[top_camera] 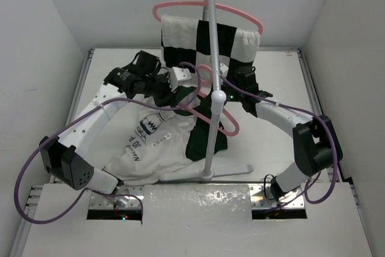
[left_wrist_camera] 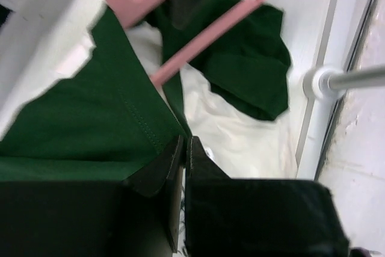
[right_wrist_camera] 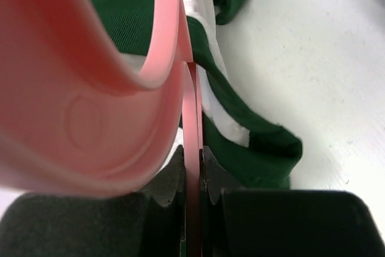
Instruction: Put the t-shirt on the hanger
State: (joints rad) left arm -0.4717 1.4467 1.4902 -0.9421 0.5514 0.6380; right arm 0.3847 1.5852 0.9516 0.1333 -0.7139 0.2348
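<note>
At your left tool (left_wrist_camera: 183, 148): jaws pinched shut on a fold of dark green cloth of the t-shirt (top_camera: 153, 142). The cream body sags below and behind the tool onto the worktop (top_camera: 271, 70).
Ahead of your left tool: the hanger (top_camera: 231, 126) runs its pink arms across, just above a green sleeve. You cannot tell whether an arm is inside the shirt opening.
At your right tool (right_wrist_camera: 194, 161): jaws clamped on the hanger's thin flat edge, with green and white cloth lying below and beyond the tips.
Risk, left: only a small fold is held, so a pull against the weight of the body could slip it out.
Risk, middle: the stand pole (top_camera: 212, 58) rises between your tools. A swing of the hanger could knock it and shake the checkered cloth (top_camera: 207, 43) hanging above.
Risk, right: the grip is narrow, so drag from the cloth could twist the hanger in the jaws.
Room: it is tight between the tools. Bare worktop lies beyond your right tool, up to the raised edge and wall (top_camera: 337, 46).
</note>
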